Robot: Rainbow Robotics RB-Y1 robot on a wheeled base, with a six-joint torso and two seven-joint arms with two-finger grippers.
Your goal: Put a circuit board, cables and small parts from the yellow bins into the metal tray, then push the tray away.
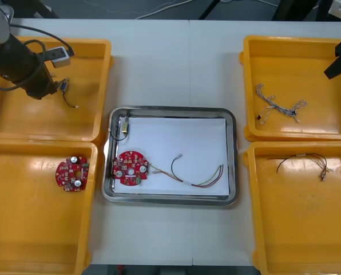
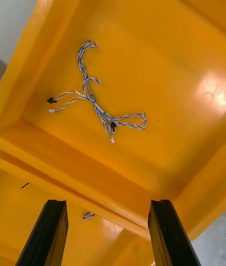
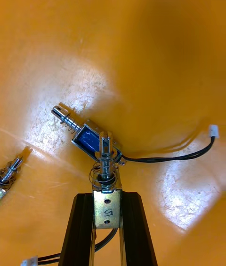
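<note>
My left gripper (image 1: 56,87) is down in the far left yellow bin (image 1: 96,51). In the left wrist view its fingers (image 3: 80,228) are shut on a small metal part (image 3: 106,186) with a spring and a forked tip. A second small metal part (image 3: 87,136), blue-bodied with a black lead, lies on the bin floor just beyond the held one. My right gripper (image 2: 108,233) hangs open above the far right bin (image 1: 250,86), over a twisted blue and white cable (image 2: 94,101). The metal tray (image 1: 230,154) holds a red circuit board (image 1: 131,168), a red and yellow cable (image 1: 199,177) and a small metal part (image 1: 123,127).
Another circuit board (image 1: 72,173) lies in the near left bin (image 1: 22,252). A black cable (image 1: 308,162) lies in the near right bin (image 1: 296,240). A third small part (image 3: 9,172) sits beside my left fingers. Bare table lies beyond the tray.
</note>
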